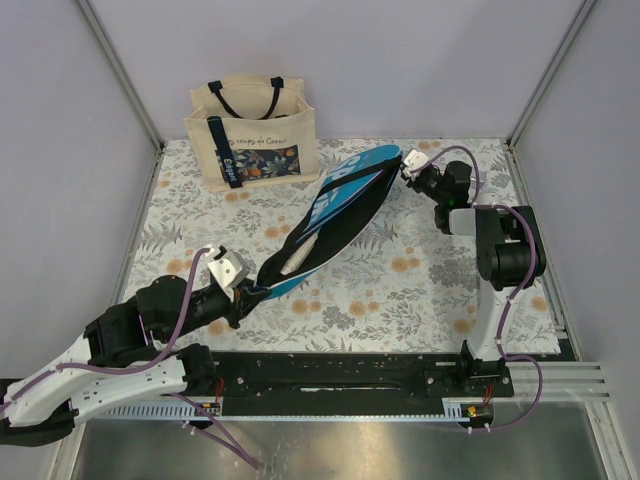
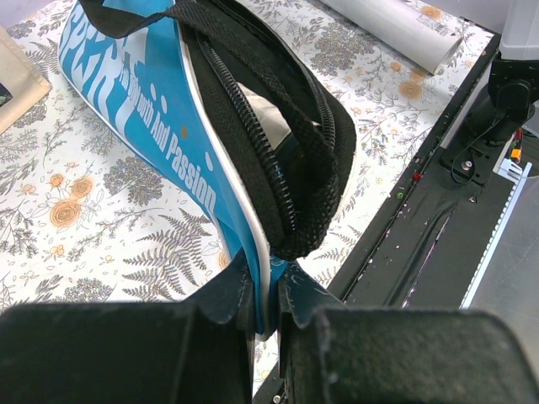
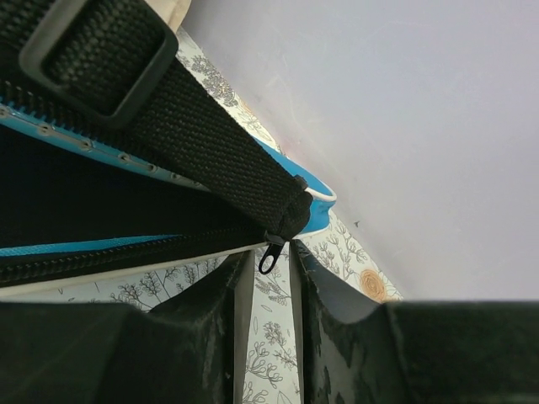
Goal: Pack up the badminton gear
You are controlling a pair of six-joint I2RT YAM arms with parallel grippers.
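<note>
Your left gripper [image 2: 268, 296] clamped near tip of blue racket-shaped fabric case [image 1: 342, 205]; right gripper [image 3: 269, 268], narrowly parted, straddled far-end black zipper pull [image 3: 270, 250].

case [image 1: 338, 192] blue, white lettering, black inside; tote [image 1: 255, 130] beige, black straps; table [image 1: 420, 285] white, grey-orange floral.

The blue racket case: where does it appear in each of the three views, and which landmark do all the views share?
Top external: the blue racket case runs diagonally across the middle.
Left wrist: the case fills the upper left and centre, with its narrow end in the left gripper.
Right wrist: its edge and black strap cross the upper left.
Shared landmark: the floral tablecloth.
</note>
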